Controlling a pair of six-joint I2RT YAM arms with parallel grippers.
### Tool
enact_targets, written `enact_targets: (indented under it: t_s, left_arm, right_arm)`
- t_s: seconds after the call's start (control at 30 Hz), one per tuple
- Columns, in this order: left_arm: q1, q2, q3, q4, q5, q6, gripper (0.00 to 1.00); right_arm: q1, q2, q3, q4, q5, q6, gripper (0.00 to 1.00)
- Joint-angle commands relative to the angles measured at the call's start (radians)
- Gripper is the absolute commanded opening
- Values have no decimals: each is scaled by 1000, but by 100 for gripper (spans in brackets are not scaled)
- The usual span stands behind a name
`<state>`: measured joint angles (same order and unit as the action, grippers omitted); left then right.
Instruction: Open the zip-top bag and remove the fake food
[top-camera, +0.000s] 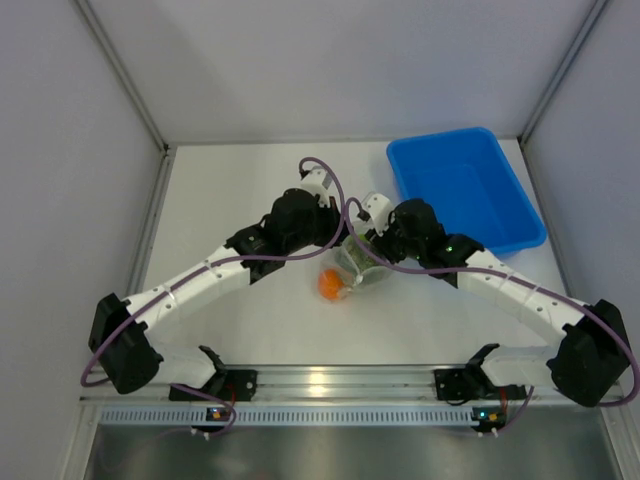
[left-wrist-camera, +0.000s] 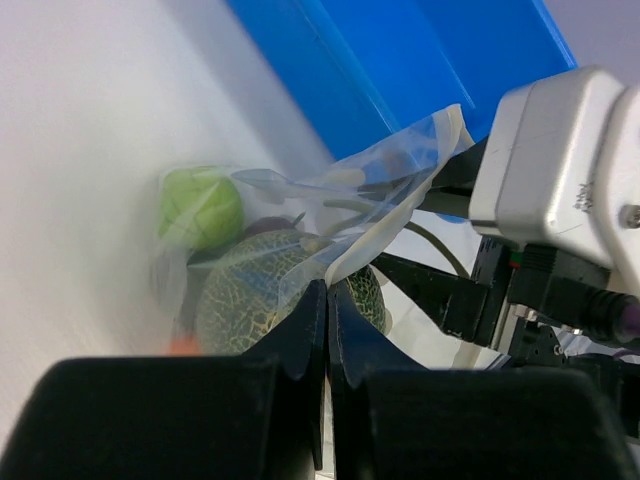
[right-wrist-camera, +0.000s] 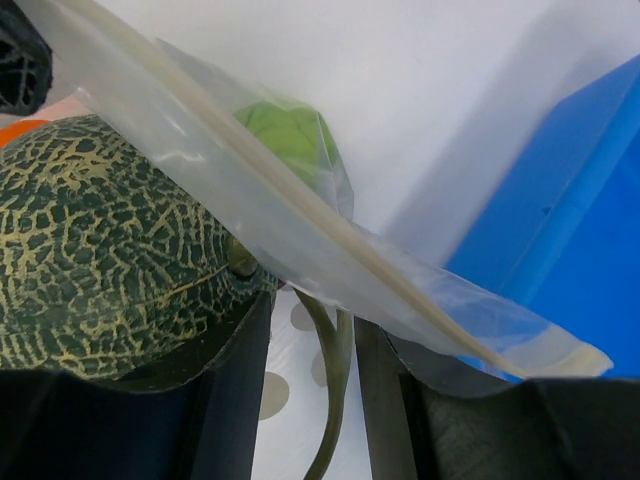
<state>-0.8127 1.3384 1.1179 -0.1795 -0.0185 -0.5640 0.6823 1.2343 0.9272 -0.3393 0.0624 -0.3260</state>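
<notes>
The zip-top bag (top-camera: 362, 264) stands on the table between both grippers, its mouth apart. My left gripper (left-wrist-camera: 327, 290) is shut on the bag's white zip strip (left-wrist-camera: 385, 235). The netted melon (left-wrist-camera: 262, 295) and the green apple (left-wrist-camera: 200, 207) lie inside the bag, with a small dark piece (left-wrist-camera: 268, 226) between them. My right gripper (right-wrist-camera: 310, 322) has its jaws a narrow gap apart around a fold of the dotted bag (right-wrist-camera: 290, 400). The same zip strip (right-wrist-camera: 330, 235) crosses in front of the right gripper. The melon (right-wrist-camera: 90, 250) sits left of it. The orange (top-camera: 331, 285) lies at the bag's near left.
The blue bin (top-camera: 465, 190) stands at the back right, close behind the right gripper, and fills the top of the left wrist view (left-wrist-camera: 400, 70). Grey walls enclose the table on both sides.
</notes>
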Motion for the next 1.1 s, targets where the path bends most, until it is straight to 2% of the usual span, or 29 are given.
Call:
enact_targets:
  t_s: [0.0,0.13,0.23,0.43,0.53,0.57,0.67,0.83,1.07]
  left_arm:
    - [-3,10,14,58,14,-4,0]
    - [-2,11,13,57,5,-8,0]
    - [-2,11,11,58,0,-5,0]
    - [7,2,2,55,-3,-7,0]
    - [9,-2,-1,55,-8,-13,0]
    - [9,-5,-3,54,-8,-13,0]
    - [9,-7,-3,54,-14,-7,0]
    - [9,4,6,54,8,-5,0]
    - [9,10,16,54,9,6,0]
  right_arm:
    - [-12,31,-10,85,-23,-33,41]
    - [-13,73,-24,126,8,-30,40]
    - [-20,88,-36,137,16,-24,28]
    - [-20,88,-50,126,33,-19,31]
    - [-20,87,-48,132,33,-1,18]
    - [-20,76,-44,131,24,5,9]
    - [-12,31,-41,132,17,38,2]
    - [16,-48,-24,114,16,73,0]
    - [106,-145,48,42,109,100,0]
